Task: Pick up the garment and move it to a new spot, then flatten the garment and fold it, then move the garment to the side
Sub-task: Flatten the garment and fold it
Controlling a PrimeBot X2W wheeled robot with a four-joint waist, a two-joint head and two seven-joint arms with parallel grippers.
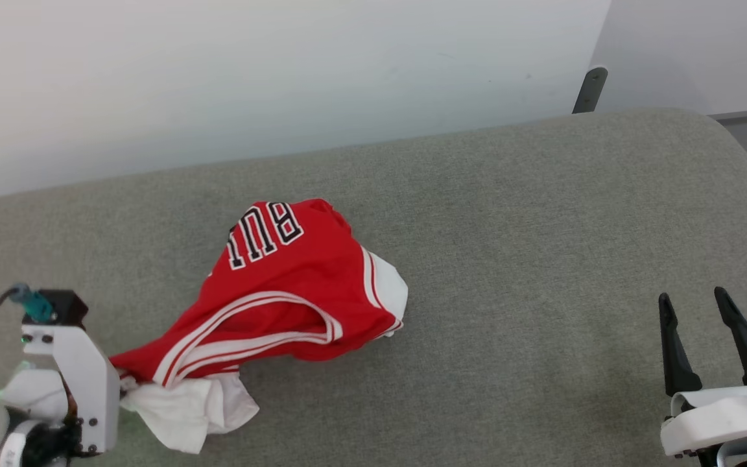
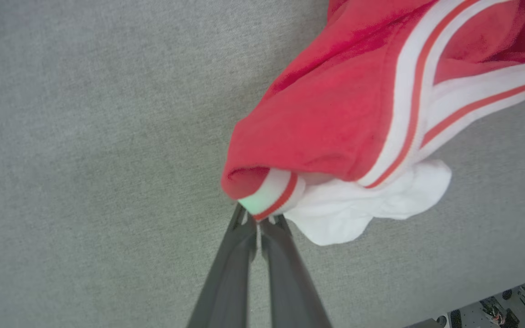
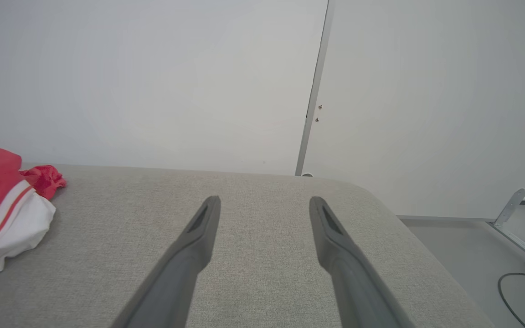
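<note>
Item: one red shirt (image 1: 283,285), white-trimmed, lay bunched on the grey cushion (image 1: 542,227), left of centre. The left gripper (image 2: 258,221) was pinched tight on its striped edge. The right gripper (image 1: 691,296) stood spread wide and empty, well apart from the cloth. Status: pick-up apparently begun; moving, flattening, folding and setting aside were all outstanding.
</note>
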